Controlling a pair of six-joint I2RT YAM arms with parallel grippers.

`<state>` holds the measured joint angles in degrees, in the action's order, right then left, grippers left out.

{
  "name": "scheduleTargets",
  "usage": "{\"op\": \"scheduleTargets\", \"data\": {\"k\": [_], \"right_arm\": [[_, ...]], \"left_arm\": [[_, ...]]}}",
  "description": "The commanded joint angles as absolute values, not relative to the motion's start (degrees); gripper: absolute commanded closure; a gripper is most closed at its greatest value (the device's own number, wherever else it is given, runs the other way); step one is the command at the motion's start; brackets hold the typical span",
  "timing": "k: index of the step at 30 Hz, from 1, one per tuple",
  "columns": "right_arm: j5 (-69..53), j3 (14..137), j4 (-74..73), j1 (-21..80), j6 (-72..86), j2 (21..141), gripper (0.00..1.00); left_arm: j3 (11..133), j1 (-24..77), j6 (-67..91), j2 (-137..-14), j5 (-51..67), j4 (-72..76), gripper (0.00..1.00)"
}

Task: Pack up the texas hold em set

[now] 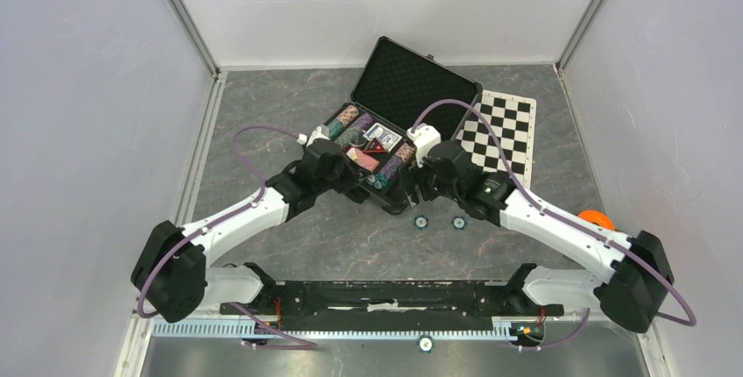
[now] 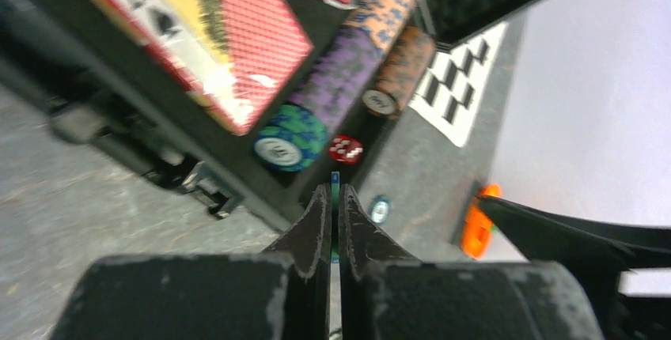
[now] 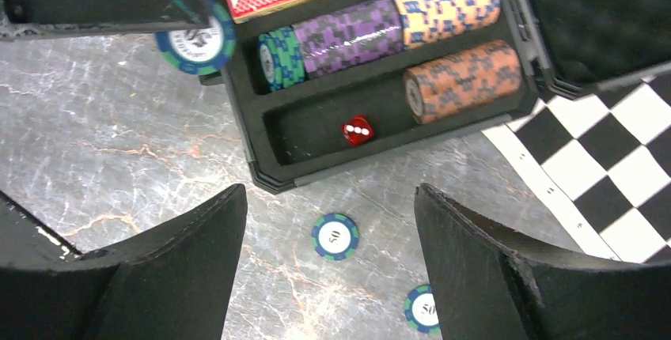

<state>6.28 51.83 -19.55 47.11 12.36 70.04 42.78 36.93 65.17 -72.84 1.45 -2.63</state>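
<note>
Left claw [image 2: 335,191] clamped edge-on around teal chip [image 3: 194,41], just beside rim of open black case [image 1: 412,79] on desk [image 1: 263,105]. Right claw [image 3: 328,198] spread wide, empty, above two loose teal chips [image 3: 335,236] on desk near case front. Red die [image 3: 357,130] in near slot beside brown chip row [image 3: 463,79].

3 cameras: 1 high overview, 2 close wrist views.
The top camera looks down from behind the arm bases over the whole table [image 1: 263,105], with the case [image 1: 412,79] at centre. Both wrist cameras sit close above the case's near right corner, the left tilted toward the far right, the right facing down; both show the red die [image 2: 346,149] [image 3: 357,130] and the checked mat [image 2: 455,95] [image 3: 609,166].
</note>
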Motion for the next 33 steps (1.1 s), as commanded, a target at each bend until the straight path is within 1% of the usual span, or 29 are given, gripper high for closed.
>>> {"op": "scheduleTargets", "data": {"k": [1, 3, 8, 17, 24, 30, 31, 33], "right_arm": [[13.5, 48.4, -16.0, 46.9, 13.3, 64.3, 0.18], [17.0, 47.1, -16.0, 46.8, 14.6, 62.0, 0.18], [22.1, 42.9, -14.0, 46.6, 15.9, 55.9, 0.18], [21.4, 41.1, -14.2, 46.5, 13.2, 53.9, 0.19], [21.2, 41.1, -14.1, 46.0, 11.5, 52.8, 0.19], [20.2, 40.5, -13.7, 45.6, 10.6, 52.8, 0.19], [19.8, 40.5, -13.7, 45.6, 10.7, 52.7, 0.19], [19.1, 40.1, -13.6, 45.6, 10.7, 52.1, 0.2]], "left_arm": [[45.6, 41.5, 67.1, -71.5, -18.9, -15.5, 0.98], [47.0, 42.8, 68.0, -72.3, -21.1, -17.4, 0.98], [47.8, 44.2, 69.8, -75.1, -21.0, -17.0, 0.98], [49.7, 44.7, 68.4, -79.6, -19.3, -12.1, 0.98], [49.7, 46.0, 69.2, -79.5, -22.1, -10.9, 0.98], [51.4, 47.1, 69.3, -82.0, -22.6, -10.4, 0.98], [51.6, 47.2, 69.6, -82.5, -22.9, -10.6, 0.98], [51.9, 47.2, 69.9, -83.3, -23.4, -10.7, 0.94]]}}
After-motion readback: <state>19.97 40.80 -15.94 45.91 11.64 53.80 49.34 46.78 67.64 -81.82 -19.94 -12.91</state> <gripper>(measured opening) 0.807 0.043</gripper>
